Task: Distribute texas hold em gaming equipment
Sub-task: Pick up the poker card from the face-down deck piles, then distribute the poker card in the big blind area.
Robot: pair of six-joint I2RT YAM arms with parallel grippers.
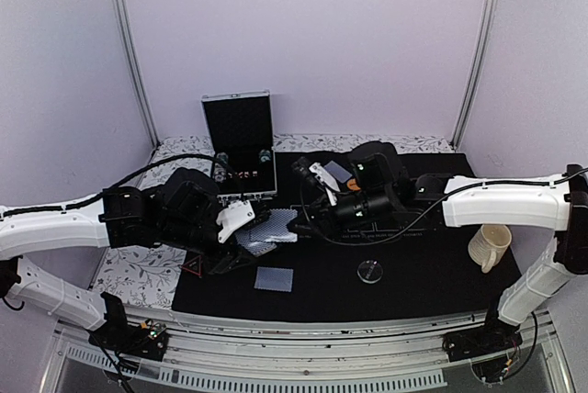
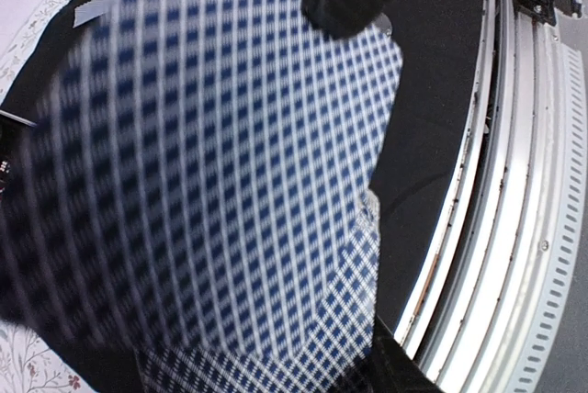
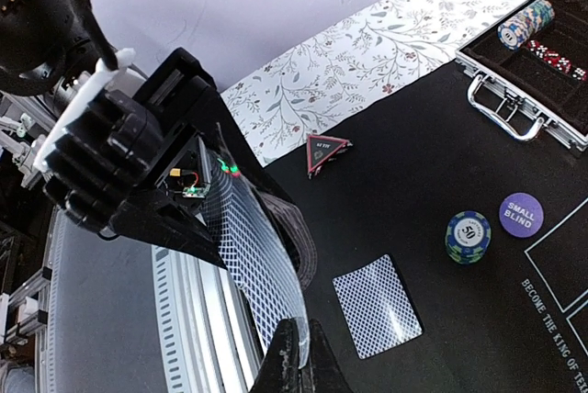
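Note:
My left gripper [image 1: 248, 244] is shut on a deck of playing cards [image 1: 268, 230] with blue-checked backs, held above the black mat's left part. In the left wrist view the cards [image 2: 230, 182] fill the frame, and one dark finger [image 2: 397, 376] shows at the bottom. My right gripper [image 3: 308, 361] is shut on the edge of the top card [image 3: 262, 255], which bows away from the deck. Two cards lie face down on the mat [image 1: 413, 292]. A chip stack [image 3: 468, 237], a purple disc [image 3: 521, 215], a red triangle marker [image 3: 326, 150] and a clear disc [image 1: 370, 271] lie around.
An open metal case [image 1: 241, 140] with chips [image 3: 526, 24] stands at the back of the mat. A cream cup [image 1: 489, 246] stands at the mat's right edge. The table's metal front rail [image 2: 514, 228] runs close beside the deck.

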